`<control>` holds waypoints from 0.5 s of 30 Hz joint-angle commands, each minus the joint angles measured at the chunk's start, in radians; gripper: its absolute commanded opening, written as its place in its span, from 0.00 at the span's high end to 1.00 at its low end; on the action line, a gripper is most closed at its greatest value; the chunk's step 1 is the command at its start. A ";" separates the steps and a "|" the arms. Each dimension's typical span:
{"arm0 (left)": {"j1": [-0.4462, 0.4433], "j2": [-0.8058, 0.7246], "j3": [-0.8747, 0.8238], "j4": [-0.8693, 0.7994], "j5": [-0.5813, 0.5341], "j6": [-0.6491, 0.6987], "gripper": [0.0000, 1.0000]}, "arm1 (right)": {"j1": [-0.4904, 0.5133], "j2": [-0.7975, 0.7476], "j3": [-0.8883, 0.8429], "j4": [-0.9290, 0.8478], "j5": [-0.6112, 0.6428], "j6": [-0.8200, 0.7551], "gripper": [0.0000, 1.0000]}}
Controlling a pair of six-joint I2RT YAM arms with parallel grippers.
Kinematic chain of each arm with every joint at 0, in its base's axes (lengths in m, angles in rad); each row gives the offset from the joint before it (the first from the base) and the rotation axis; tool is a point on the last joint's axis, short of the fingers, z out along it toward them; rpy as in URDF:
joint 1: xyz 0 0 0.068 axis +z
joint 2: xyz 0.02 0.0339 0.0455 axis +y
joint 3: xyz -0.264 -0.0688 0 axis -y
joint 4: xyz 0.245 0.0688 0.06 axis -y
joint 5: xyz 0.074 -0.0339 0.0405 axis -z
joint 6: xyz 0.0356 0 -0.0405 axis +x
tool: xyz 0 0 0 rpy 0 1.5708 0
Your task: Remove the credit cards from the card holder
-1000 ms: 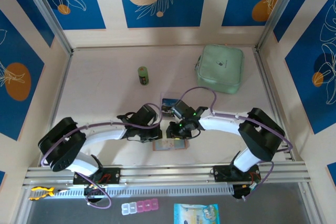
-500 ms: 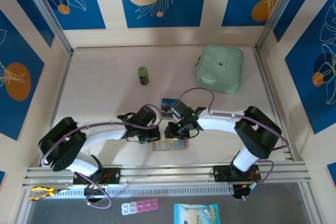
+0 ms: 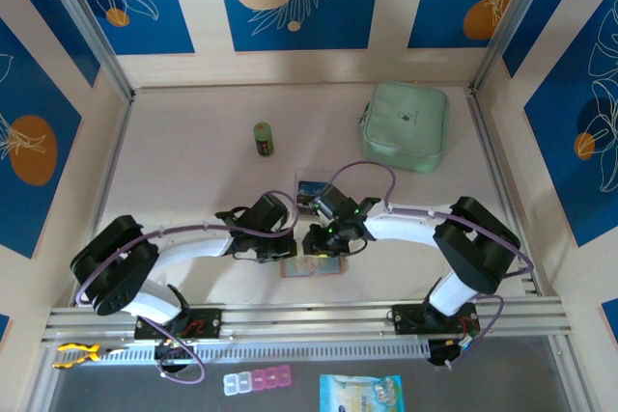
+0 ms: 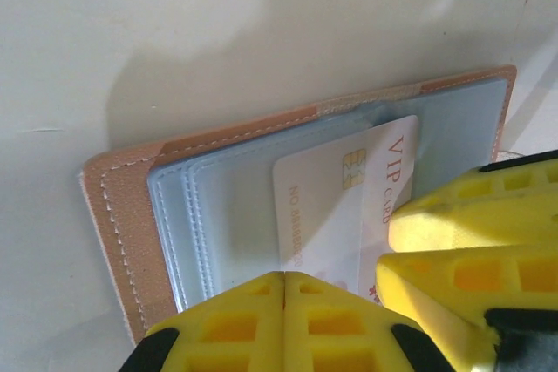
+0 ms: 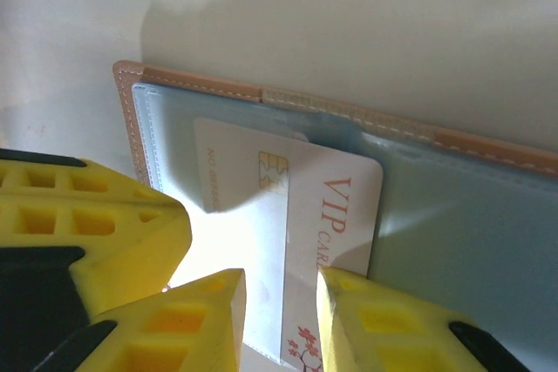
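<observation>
Roughly midway, by the look of it. The card holder (image 4: 122, 206) lies open and flat on the table, at the lower centre of the overhead view, between the two arms. One white card (image 5: 288, 206) marked VIP has slid partly out of its clear pocket toward the bottom of both wrist frames, with its chip end under the plastic. A second card (image 3: 311, 190), printed blue and dark, lies on the bare table just above the grippers in the overhead view and apart from the holder. I judge that one is already out.

The left gripper (image 4: 283, 278) is clenched, fingers pressed together with nothing seen between them. Its tips sit over the holder, apparently pinning it down. The right gripper (image 5: 279, 276) has its jaws parted, one finger on each side of the white card's free end. Whether the pads touch the card cannot be told.

What is left is to draw the white card fully clear and lay it aside. The greyish pockets hide whether more cards remain.
</observation>
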 commanded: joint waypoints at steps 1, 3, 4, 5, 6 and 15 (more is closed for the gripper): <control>-0.013 -0.001 -0.005 0.008 0.015 -0.006 0.98 | -0.009 -0.054 -0.011 -0.028 -0.001 0.005 0.70; -0.013 0.001 -0.005 0.004 0.014 -0.007 0.98 | -0.014 -0.066 -0.012 -0.039 0.007 0.004 0.70; -0.014 0.002 -0.007 0.005 0.013 -0.007 0.98 | -0.019 -0.070 -0.014 -0.044 0.009 0.004 0.70; -0.016 0.005 -0.007 0.004 0.015 -0.008 0.98 | -0.021 -0.072 -0.016 -0.049 0.011 0.005 0.70; -0.015 0.008 -0.007 0.004 0.015 -0.007 0.98 | -0.023 -0.072 -0.018 -0.053 0.012 0.005 0.71; -0.023 0.021 -0.016 -0.011 0.003 -0.010 0.99 | -0.032 -0.034 -0.028 -0.044 -0.015 0.001 0.71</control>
